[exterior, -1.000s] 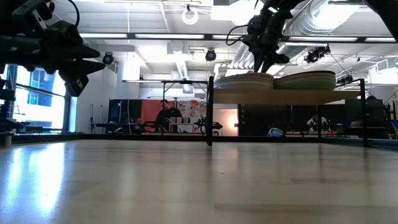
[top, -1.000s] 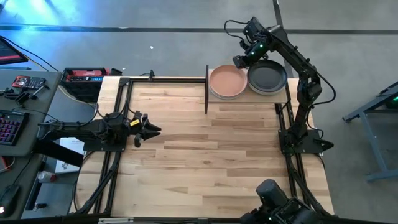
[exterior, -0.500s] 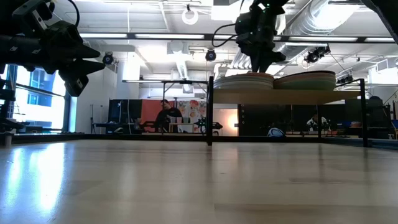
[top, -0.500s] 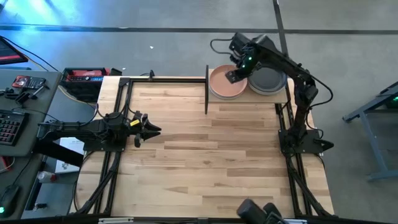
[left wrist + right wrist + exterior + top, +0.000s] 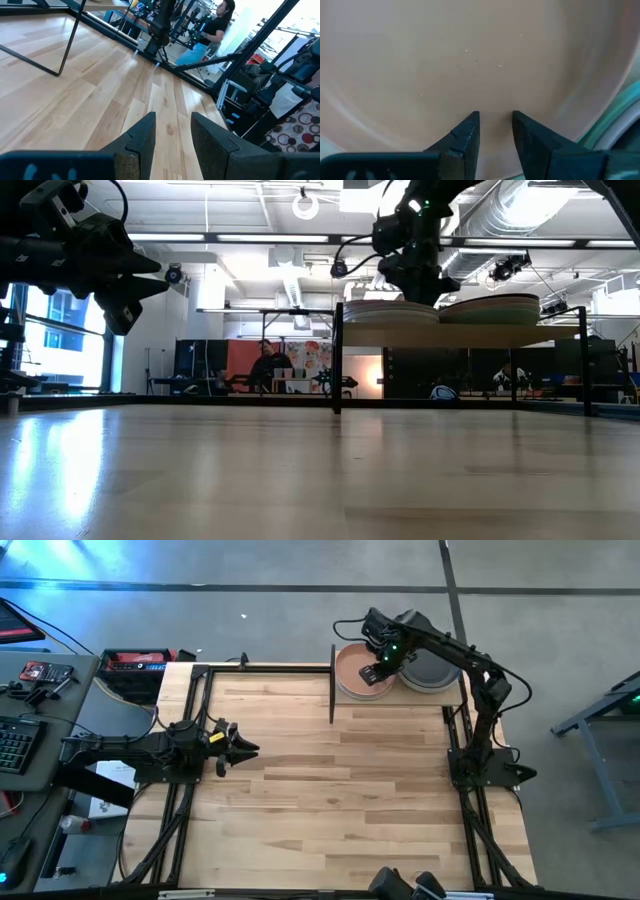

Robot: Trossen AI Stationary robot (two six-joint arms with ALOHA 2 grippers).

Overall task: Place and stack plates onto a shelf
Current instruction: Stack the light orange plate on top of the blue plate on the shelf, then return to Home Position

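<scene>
The shelf [image 5: 400,696] stands at the table's far right and carries two stacks of plates. The left stack is topped by a pink plate [image 5: 350,677]; a grey plate [image 5: 436,670] tops the right one. In the low view both stacks [image 5: 385,311] sit flat on the raised panel [image 5: 460,335]. My right gripper [image 5: 372,671] points down over the pink plate [image 5: 470,60], open, with nothing between its fingers. A teal rim [image 5: 625,112] shows beside the pink one. My left gripper [image 5: 250,748] waits at the table's left, level and open [image 5: 172,125]. My right gripper has its fingertips [image 5: 470,125] close over the pink plate's inner face [image 5: 494,100], coming from above and pointing down. I cannot tell whether they touch it. The plate lies flat on its stack.
Thin black uprights [image 5: 332,685] stand at the shelf's left end. Bare wooden tabletop [image 5: 330,790] stretches between the two arms. A keyboard and tools [image 5: 30,680] lie off the table's left. A person [image 5: 268,365] sits in the room behind.
My right gripper has swung from above the gap between the two stacks toward the table's front and come down over the pink plate, turning a little. The plates have stayed where they were.
</scene>
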